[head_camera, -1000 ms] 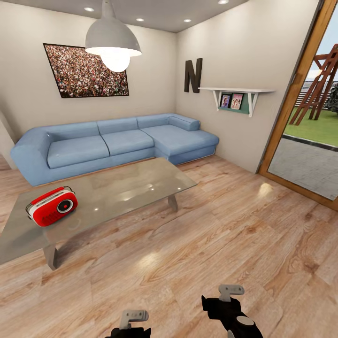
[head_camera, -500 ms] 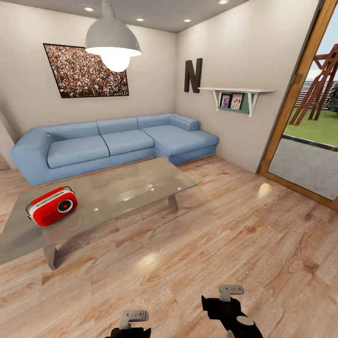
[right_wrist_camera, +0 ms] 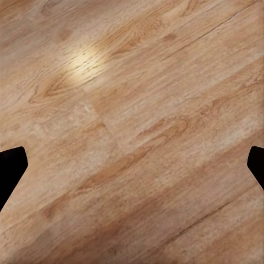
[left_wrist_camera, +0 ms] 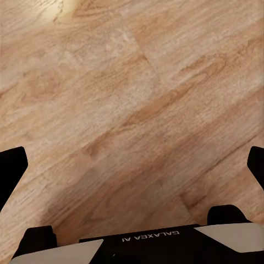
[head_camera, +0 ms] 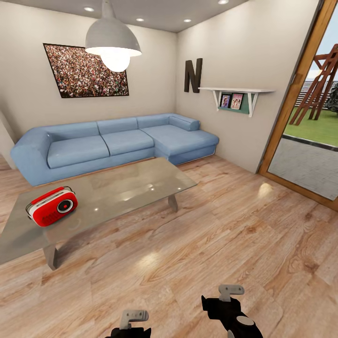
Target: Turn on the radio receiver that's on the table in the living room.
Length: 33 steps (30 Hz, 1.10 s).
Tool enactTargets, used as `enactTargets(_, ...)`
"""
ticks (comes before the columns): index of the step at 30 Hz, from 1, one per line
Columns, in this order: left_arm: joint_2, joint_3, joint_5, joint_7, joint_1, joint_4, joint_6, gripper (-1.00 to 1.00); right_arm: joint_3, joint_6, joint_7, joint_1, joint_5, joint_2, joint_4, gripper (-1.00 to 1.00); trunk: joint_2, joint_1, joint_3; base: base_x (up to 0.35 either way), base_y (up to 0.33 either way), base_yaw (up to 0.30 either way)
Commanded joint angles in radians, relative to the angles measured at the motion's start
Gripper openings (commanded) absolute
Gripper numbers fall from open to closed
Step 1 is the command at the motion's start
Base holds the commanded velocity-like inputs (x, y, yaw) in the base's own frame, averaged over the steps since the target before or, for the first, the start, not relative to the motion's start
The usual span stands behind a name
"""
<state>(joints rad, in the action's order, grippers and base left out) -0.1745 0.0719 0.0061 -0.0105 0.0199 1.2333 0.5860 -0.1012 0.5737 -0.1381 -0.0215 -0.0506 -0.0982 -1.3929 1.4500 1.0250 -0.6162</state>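
In the left wrist view the left gripper (left_wrist_camera: 132, 165) is spread wide, its dark fingertips (left_wrist_camera: 12, 168) far apart over bare wood floor (left_wrist_camera: 137, 82), with nothing between them. The right gripper (right_wrist_camera: 132, 162) is likewise spread wide above the same planks, holding nothing. In the head view both arms sit low at the near edge, well apart from the furniture. Farther out and to the left stands the low desk (head_camera: 122, 188) with a glossy grey-beige top. The red radio receiver (head_camera: 52, 206) rests on the desk's left part, near its front edge, dial facing the robot. Behind the desk a long light-blue sofa (head_camera: 112, 141) runs along the wall under a framed crowd picture (head_camera: 86, 70). A grey pendant lamp (head_camera: 112, 42) hangs overhead. On the right wall are a letter N (head_camera: 193, 75) and a white shelf (head_camera: 237, 91).
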Motion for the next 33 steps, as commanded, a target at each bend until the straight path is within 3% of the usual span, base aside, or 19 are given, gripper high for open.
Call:
enactTargets(1,0.000,0.000,0.000,0.000,0.000,0.000,0.000,1.00,0.000,0.000,0.000,0.000,0.000,0.000,0.000,1.00,0.000,0.000,0.000,0.000,0.000,0.000)
enactTargets(17,0.000,0.002,0.002,0.000,0.000,-0.008,0.002,1.00,0.001,0.000,0.000,0.000,0.005,0.000,-0.001,1.00,0.000,0.000,0.000,0.000,0.000,0.000)
enactTargets(21,0.000,0.024,0.002,0.000,0.000,-0.009,0.002,1.00,0.000,0.000,0.000,0.000,-0.025,0.000,-0.001,1.00,0.000,0.000,0.000,0.000,0.000,0.000)
enactTargets(25,0.000,0.028,0.000,0.000,0.000,-0.009,0.002,1.00,-0.007,0.001,0.000,0.000,-0.030,0.000,0.000,1.00,0.000,0.000,0.000,0.000,0.000,0.000)
enactTargets(30,0.000,0.029,0.011,0.000,0.000,-0.010,0.002,1.00,-0.114,0.000,-0.002,0.000,-0.032,0.000,0.000,1.00,0.000,0.000,0.000,0.000,0.000,0.000)
enactTargets(31,0.000,0.030,0.065,0.000,0.000,-0.017,0.000,1.00,-0.137,0.000,-0.007,0.000,-0.030,0.000,0.004,1.00,0.000,0.000,0.000,0.000,0.000,0.000)
enactTargets(33,0.000,0.030,0.086,0.000,0.000,-0.019,0.001,1.00,-0.141,0.001,-0.013,0.000,-0.028,0.000,0.005,1.00,0.000,0.000,0.000,0.000,0.000,0.000)
